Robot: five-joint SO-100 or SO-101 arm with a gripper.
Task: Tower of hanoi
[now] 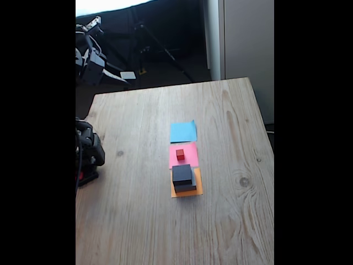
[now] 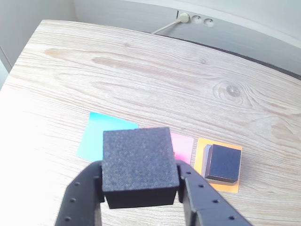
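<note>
On the wooden table (image 2: 141, 70), low and right of centre in the wrist view, the flat grey block (image 2: 205, 165) lies on an orange paper (image 2: 199, 153) under the medium black block (image 2: 223, 162). At the bottom of that frame the gripper (image 2: 138, 186) is clamped on the small black cube (image 2: 138, 160). In the fixed view the red cube (image 1: 180, 154) sits on pink paper (image 1: 189, 160), mid-frame.

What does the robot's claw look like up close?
In the wrist view the gripper is all matte black plastic. It has two thick, curved fingers with rounded edges, like little crab pincers. Small round dimples, perhaps screw holes, run along each finger. I can't see any writing or stickers on it. In the fixed view the arm at the table's left edge looks black too.
</note>
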